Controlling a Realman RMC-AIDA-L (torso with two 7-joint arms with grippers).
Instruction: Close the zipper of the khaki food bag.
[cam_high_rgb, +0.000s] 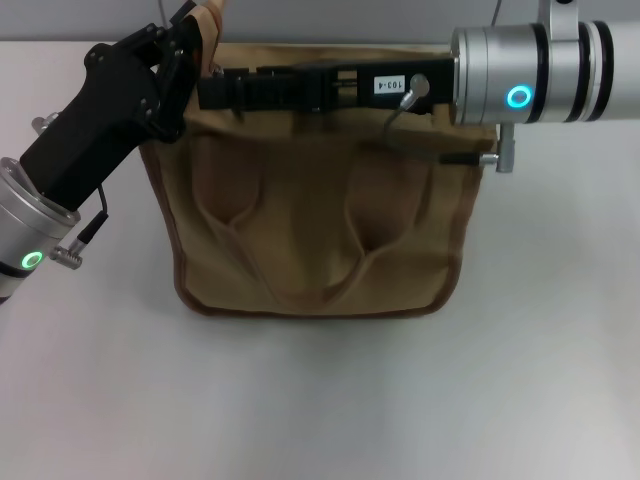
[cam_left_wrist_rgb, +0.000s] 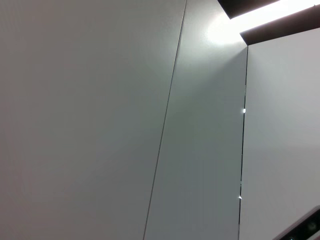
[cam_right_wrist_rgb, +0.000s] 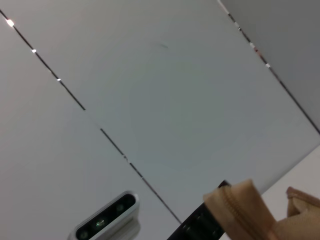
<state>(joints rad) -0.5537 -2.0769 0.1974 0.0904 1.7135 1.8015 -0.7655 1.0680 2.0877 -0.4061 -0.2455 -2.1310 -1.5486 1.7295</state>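
The khaki food bag (cam_high_rgb: 310, 230) stands upright mid-table with its handles hanging down the front. My left gripper (cam_high_rgb: 193, 42) is at the bag's top left corner, shut on a tan end of the zipper tape (cam_high_rgb: 207, 14) that sticks up between its fingers. My right gripper (cam_high_rgb: 212, 92) reaches in from the right, lying flat along the bag's top edge with its tips near the left corner, fingers part open. The zipper's silver pull tab is hidden under them. The right wrist view shows the raised tan zipper tape (cam_right_wrist_rgb: 240, 206).
White table (cam_high_rgb: 320, 400) runs all around the bag. The right arm's silver wrist (cam_high_rgb: 540, 70) hangs over the bag's top right corner. The left forearm (cam_high_rgb: 60, 190) slants in from the left. The left wrist view shows grey wall panels (cam_left_wrist_rgb: 100, 120).
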